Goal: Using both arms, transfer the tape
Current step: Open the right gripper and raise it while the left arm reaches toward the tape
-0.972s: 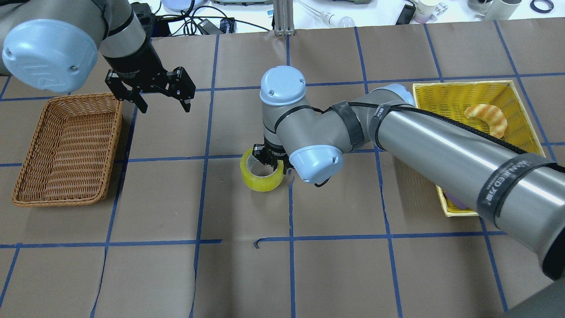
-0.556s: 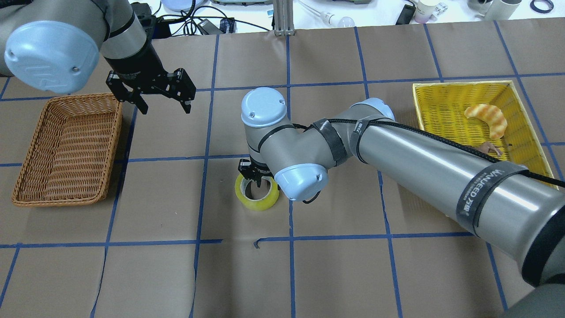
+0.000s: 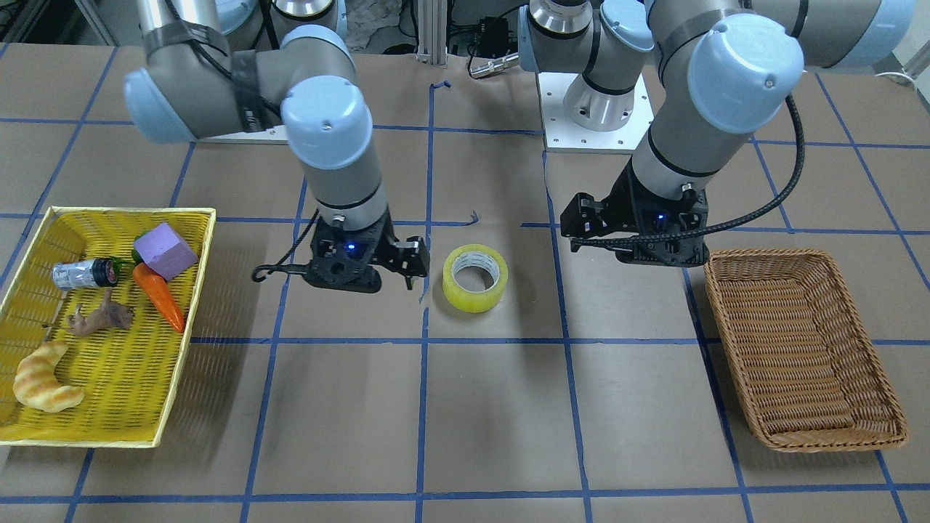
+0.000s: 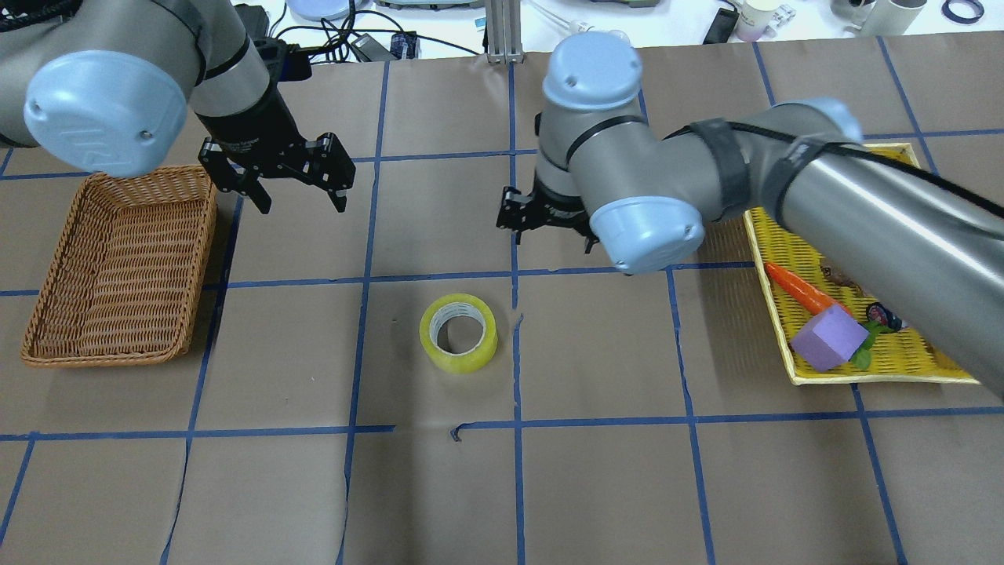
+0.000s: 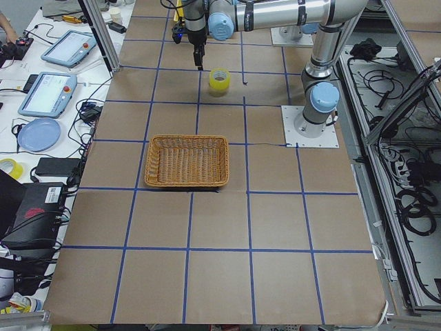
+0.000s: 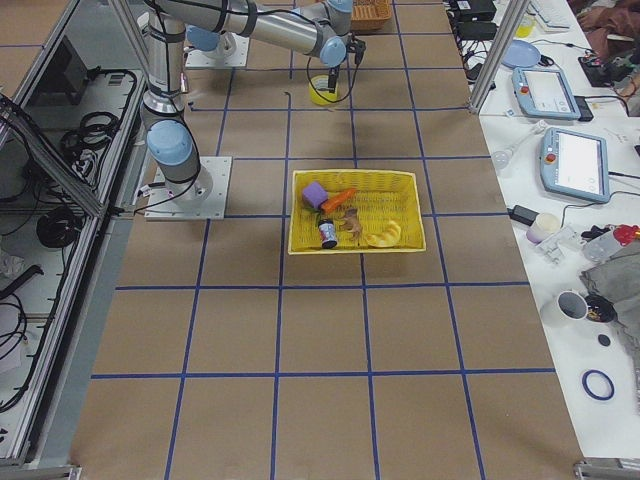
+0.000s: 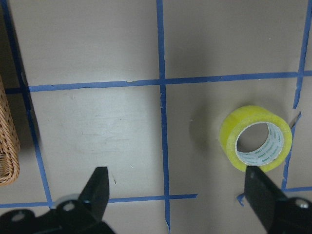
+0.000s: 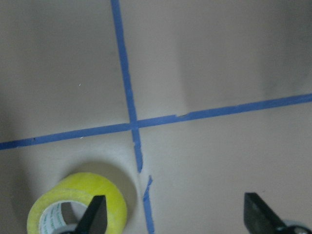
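The tape (image 4: 459,333) is a yellow-green roll lying flat on the brown table paper near the middle. It also shows in the front view (image 3: 475,278), the left wrist view (image 7: 256,138) and the right wrist view (image 8: 78,204). My right gripper (image 4: 545,235) is open and empty. It hangs above the table beyond the tape and a little to its right, apart from it (image 3: 356,280). My left gripper (image 4: 302,200) (image 3: 636,250) is open and empty. It hovers beside the wicker basket, far left of the tape.
A brown wicker basket (image 4: 102,359) stands at the left. A yellow basket (image 4: 863,379) at the right holds a carrot (image 4: 796,289), a purple block (image 4: 831,337), a croissant (image 3: 43,388) and a small bottle (image 3: 83,274). Blue tape lines grid the table.
My right gripper has let go of the tape, risen and drawn back toward the far right. The tape stays flat on the table. My left gripper has shifted slightly.
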You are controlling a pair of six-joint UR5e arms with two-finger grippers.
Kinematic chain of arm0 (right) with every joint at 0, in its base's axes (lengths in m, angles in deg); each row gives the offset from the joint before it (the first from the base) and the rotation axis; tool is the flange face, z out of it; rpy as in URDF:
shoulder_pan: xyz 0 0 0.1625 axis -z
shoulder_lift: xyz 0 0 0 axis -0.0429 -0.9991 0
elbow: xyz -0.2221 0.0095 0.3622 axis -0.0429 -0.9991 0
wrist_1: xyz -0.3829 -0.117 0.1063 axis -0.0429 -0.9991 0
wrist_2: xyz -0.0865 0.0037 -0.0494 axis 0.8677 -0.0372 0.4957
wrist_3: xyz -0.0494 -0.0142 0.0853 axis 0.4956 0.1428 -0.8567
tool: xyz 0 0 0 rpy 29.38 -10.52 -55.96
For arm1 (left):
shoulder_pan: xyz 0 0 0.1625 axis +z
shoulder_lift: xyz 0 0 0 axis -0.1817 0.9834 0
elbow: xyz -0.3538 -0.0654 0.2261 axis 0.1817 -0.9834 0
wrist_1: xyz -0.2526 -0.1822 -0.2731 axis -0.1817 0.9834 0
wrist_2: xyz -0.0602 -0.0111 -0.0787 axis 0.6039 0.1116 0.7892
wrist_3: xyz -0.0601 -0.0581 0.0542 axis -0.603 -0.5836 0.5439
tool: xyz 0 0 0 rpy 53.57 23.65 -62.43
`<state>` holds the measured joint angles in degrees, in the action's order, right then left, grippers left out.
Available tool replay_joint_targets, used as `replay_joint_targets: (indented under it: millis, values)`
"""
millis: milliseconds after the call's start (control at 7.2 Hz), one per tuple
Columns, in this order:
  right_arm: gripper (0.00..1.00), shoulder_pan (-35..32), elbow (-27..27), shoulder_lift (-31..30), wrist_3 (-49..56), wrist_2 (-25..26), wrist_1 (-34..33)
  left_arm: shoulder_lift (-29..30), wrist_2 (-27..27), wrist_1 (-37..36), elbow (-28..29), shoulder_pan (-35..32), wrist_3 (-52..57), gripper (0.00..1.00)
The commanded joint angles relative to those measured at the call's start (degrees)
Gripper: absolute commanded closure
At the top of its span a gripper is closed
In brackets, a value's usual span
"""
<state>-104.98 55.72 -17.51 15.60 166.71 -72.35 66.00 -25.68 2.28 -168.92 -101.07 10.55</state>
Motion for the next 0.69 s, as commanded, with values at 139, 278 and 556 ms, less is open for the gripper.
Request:
replay_joint_targets:
  millis: [139,278,556]
  values:
    - [0.0,10.92,-3.88,-4.43,10.94,3.15,11.14,0.99,5.91,-15.25,-13.05,-5.1,-4.11,0.0]
    - [0.0,11.55,-5.46,-5.39,11.83,4.02,15.54,2.04,6.09,-19.75,-16.58,-6.77,-4.75,0.0]
    - [0.0,12.95,-6.44,-6.54,11.84,3.34,18.47,6.16,8.72,-24.43,-18.37,-8.8,-4.76,0.0]
